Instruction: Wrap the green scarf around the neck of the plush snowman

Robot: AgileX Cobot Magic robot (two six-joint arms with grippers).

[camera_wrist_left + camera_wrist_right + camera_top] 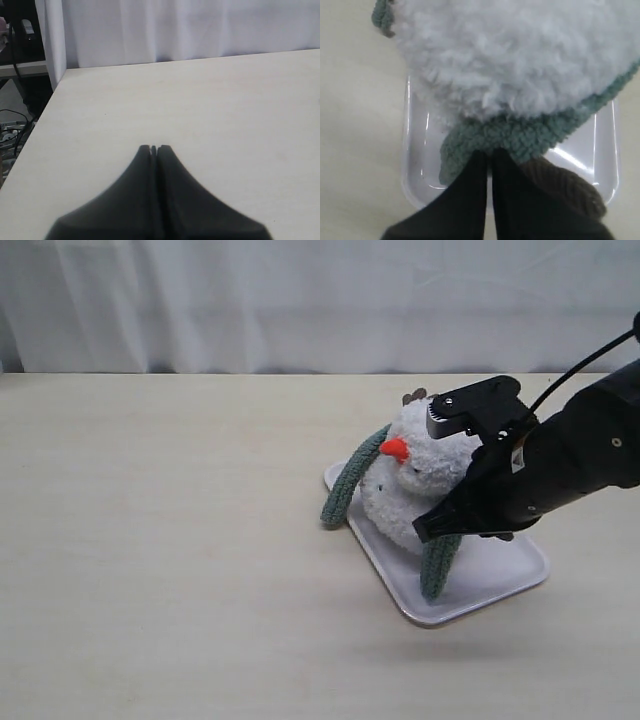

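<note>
Fluffy white two-ball plush snowman [420,480] [520,60] lies tilted on a flat white rectangular plastic tray [500,570] [415,165], right of centre on the pale wooden table [150,540] [200,100]; its orange cone nose [395,449] points left in the exterior view, and a brown corduroy twig arm [414,396] shows above the head; the long, dull grey-green ribbed-knit green scarf [350,485] [520,137] passes behind the toy about level with the snowman's neck [385,472]; one end runs down the left side and off the tray's edge onto the table, and the other comes out on the right and lies down across the tray towards its front rim; the black right gripper [445,525] [489,155] is low over the tray, against the snowman's body, above that right-hand end; its jaws are drawn almost together, only a thin slit between them, with the tips touching the scarf's edge; whether any knit is nipped between them cannot be told; a second brown corduroy piece lies just beside one finger; the black left gripper [154,148] is well apart from all this, over bare table near a white curtain [175,30], its jaws pressed together on nothing
</note>
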